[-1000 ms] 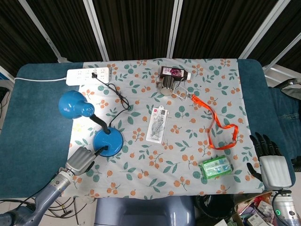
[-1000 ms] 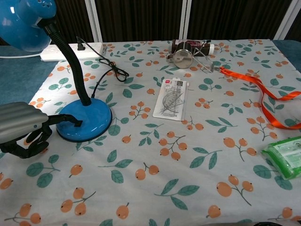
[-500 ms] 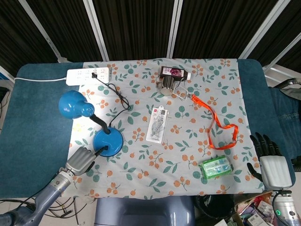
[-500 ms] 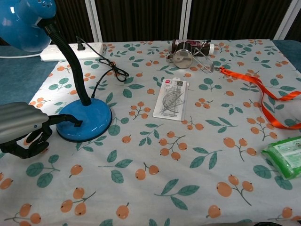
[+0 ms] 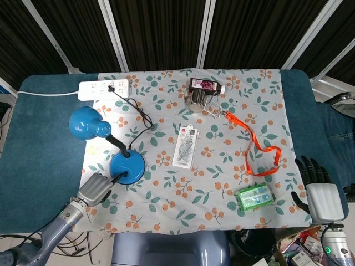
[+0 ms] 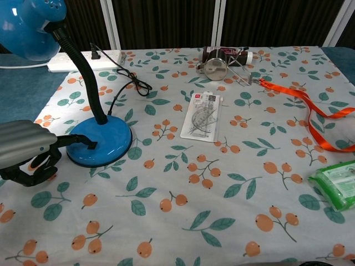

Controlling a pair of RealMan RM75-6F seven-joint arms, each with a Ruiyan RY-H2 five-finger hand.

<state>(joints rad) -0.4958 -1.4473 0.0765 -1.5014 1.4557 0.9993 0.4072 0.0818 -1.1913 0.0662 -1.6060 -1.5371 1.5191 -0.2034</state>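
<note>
The left robot hand [image 6: 28,149] rests at the near left of the tabletop [image 5: 44,144], fingers curled, one fingertip touching the base of the blue desk lamp [image 6: 100,143]; it grips nothing I can see. The right robot hand [image 5: 319,191] sits off the right edge, fingers apart and empty, near a green packet [image 5: 254,196] with something inside I can't make out. A clear packet holds a ruler set [image 5: 184,146]; its label is unreadable.
</note>
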